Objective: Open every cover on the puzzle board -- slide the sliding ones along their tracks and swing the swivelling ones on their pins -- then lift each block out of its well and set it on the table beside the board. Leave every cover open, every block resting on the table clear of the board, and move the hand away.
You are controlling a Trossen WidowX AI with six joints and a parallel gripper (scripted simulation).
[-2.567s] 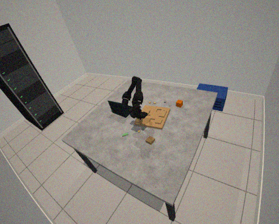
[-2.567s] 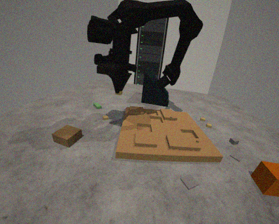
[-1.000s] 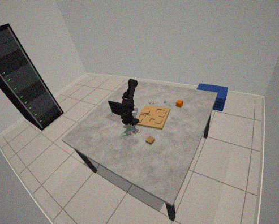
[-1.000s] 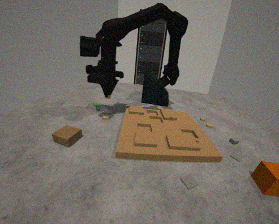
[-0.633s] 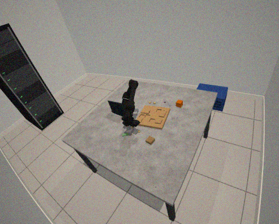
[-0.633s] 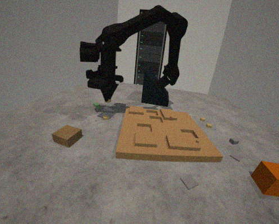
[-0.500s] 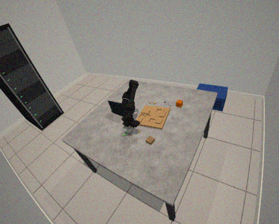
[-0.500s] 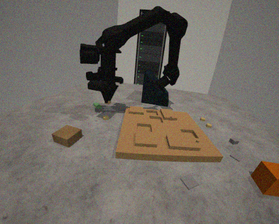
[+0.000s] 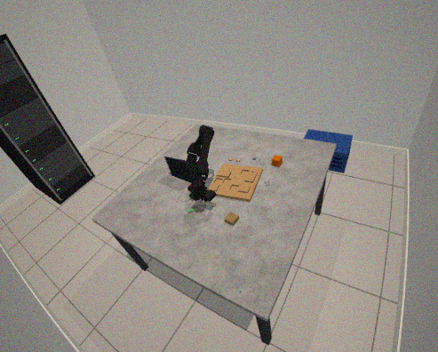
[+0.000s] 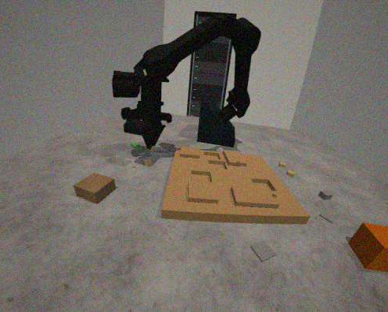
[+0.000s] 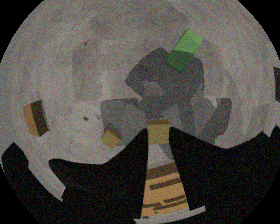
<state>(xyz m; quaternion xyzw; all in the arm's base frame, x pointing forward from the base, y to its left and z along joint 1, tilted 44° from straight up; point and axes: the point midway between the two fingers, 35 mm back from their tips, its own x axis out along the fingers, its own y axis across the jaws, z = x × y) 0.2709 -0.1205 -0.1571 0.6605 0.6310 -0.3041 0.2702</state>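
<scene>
So the gripper [image 10: 151, 145] sits low over the table [image 10: 64, 256] just left of the puzzle board's [image 10: 238, 214] far corner, nearly closed on a small tan block [image 11: 157, 132], with a little green block [image 10: 135, 146] and another tan bit [image 10: 147, 161] right beside it. My worry is it lets go too close and the block lands on its neighbours or leans on the board edge. No labels or writing readable anywhere.
</scene>
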